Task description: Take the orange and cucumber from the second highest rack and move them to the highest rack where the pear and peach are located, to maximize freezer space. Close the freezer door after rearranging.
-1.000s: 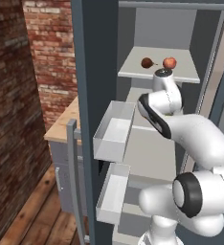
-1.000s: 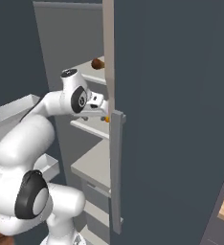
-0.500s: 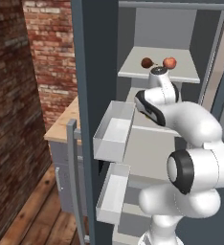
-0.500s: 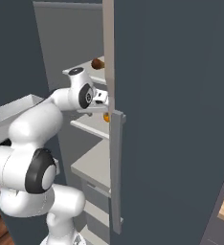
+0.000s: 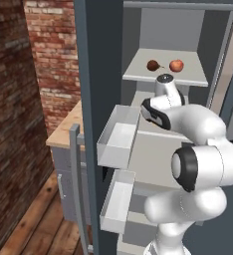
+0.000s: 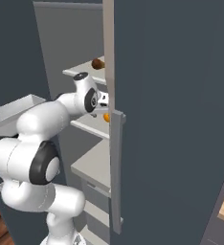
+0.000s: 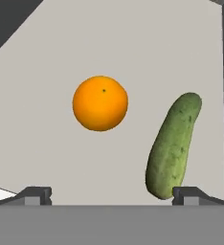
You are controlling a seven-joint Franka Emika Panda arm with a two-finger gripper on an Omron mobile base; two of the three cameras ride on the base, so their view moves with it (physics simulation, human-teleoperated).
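Note:
In the hand view the orange [image 7: 100, 103] lies on the pale second rack [image 7: 42, 143], and the green cucumber [image 7: 173, 143] lies to its right, apart from it. My gripper [image 7: 113, 196] is open, its fingertips [image 7: 35, 195] spread wide in front of both, touching neither. The right fingertip stands just below the cucumber's near end. From the right base view the hand [image 6: 103, 100] reaches in above the orange [image 6: 106, 117]. The brown pear [image 5: 153, 65] and the red peach [image 5: 176, 65] sit on the highest rack [image 5: 188, 77], just above my wrist.
The freezer's left door [image 5: 96, 74] hangs open with two white bins [image 5: 116, 142] on its inside. The right door's edge [image 6: 111, 143] stands close beside my hand. A brick wall [image 5: 49, 60] and a wooden counter [image 5: 66, 132] lie to the left.
The wrist has sunk slightly and pushed further into the freezer toward the second rack, and the arm has folded more tightly. The fruit has not moved.

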